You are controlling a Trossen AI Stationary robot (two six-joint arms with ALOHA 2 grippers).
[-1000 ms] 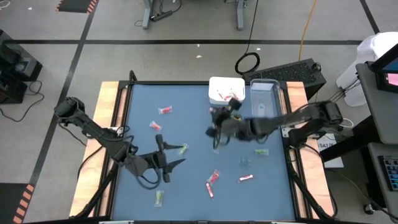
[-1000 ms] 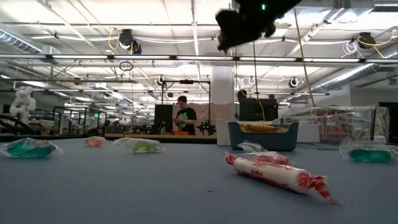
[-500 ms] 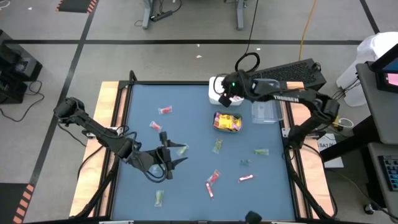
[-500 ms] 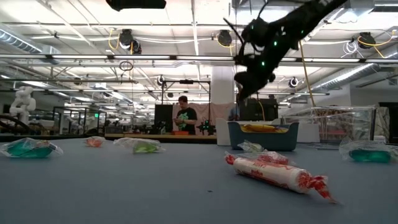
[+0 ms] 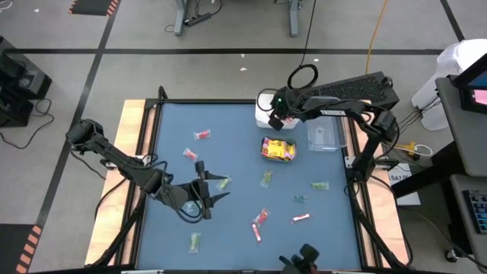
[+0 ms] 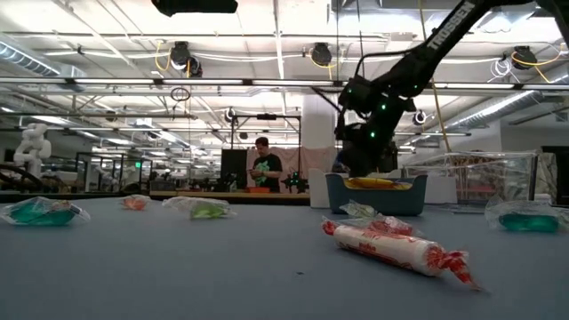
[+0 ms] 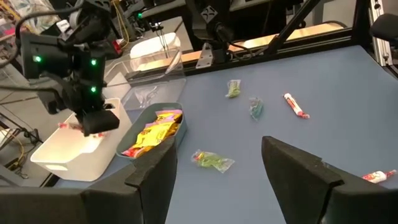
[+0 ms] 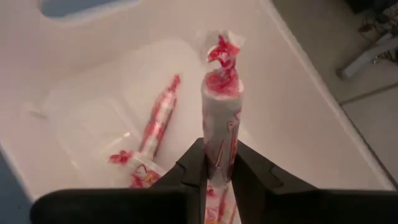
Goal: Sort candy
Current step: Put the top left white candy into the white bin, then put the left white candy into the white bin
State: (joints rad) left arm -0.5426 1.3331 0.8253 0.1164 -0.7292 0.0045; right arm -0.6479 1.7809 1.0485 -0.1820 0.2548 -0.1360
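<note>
**Right arm now over the white bin**

Since a second ago your right gripper (image 8: 217, 177) has swung from mid-table to the white bin (image 5: 268, 103) at the 12 o'clock edge, its fingers pinched on a pink-white stick (image 8: 219, 130); two more sticks lie inside. Your left gripper (image 5: 204, 190) waits spread wide around 9 o'clock. Yellow packets (image 5: 278, 150) fill the teal tray near centre. Loose candy (image 5: 263, 180) dots the mat, leaving open lanes between pieces.

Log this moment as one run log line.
right gripper: shut on pink-white stick candy, above white bin | left gripper: open, waiting over table
</note>
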